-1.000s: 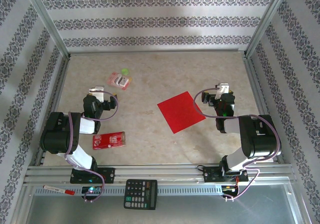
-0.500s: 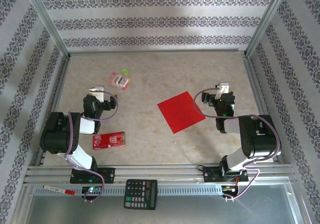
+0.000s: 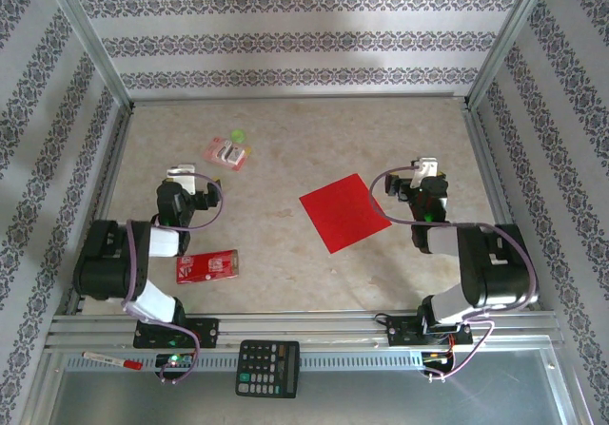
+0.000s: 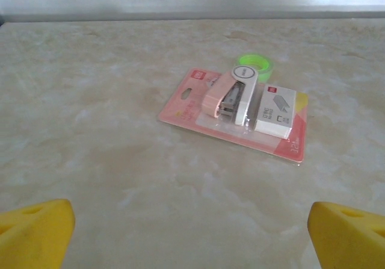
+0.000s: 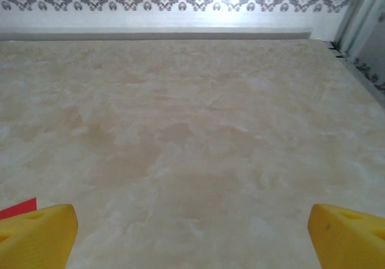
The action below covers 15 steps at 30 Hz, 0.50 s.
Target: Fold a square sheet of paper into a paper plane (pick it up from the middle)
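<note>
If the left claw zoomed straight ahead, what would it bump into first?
Probably the pink stapler pack, lying ahead of the open left gripper, a little right of centre. The green tape roll sits behind it. Height is unclear, so it might pass over.

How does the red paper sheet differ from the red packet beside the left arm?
The square sheet of paper is plain; the red packet carries white print. The sheet is larger and square; the packet is a small rectangle. Both are red and lie flat.
</note>
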Motion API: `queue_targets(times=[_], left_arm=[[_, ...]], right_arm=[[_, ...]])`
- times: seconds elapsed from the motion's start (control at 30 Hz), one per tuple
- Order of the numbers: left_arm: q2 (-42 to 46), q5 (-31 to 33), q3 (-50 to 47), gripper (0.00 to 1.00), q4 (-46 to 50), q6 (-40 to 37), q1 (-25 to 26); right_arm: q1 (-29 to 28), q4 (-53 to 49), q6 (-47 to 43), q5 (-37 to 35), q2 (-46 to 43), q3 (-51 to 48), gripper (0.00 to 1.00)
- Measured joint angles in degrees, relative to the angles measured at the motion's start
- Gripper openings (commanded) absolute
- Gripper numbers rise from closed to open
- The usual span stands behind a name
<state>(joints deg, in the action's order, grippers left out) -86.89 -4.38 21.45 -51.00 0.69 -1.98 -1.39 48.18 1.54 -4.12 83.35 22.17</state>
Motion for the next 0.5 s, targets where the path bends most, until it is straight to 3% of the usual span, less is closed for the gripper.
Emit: queue_targets(times=[0.17, 0.27, 0.37, 0.5], left_arm=[[16.1, 8.4, 2.8, 1.0, 13.9, 7.8, -0.3], [23.3, 9.0, 5.9, 1.0, 21.4, 14.7, -0.9], [26.2, 3.5, 8.6, 1.0, 27.4, 22.7, -1.1], [23.3, -8.2, 12.3, 1.0, 34.4, 32.0, -0.3]], right_arm=[[1.1, -10.0, 6.9, -6.4, -18.6, 0.2, 0.98], [4.4, -20.6, 15.7, -9.4, -29.1, 2.3, 0.98], [6.2, -30.7, 24.0, -7.7, -34.8, 5.3, 0.93], [0.3, -46.4, 27.9, 0.6, -28.7, 13.9, 0.88]])
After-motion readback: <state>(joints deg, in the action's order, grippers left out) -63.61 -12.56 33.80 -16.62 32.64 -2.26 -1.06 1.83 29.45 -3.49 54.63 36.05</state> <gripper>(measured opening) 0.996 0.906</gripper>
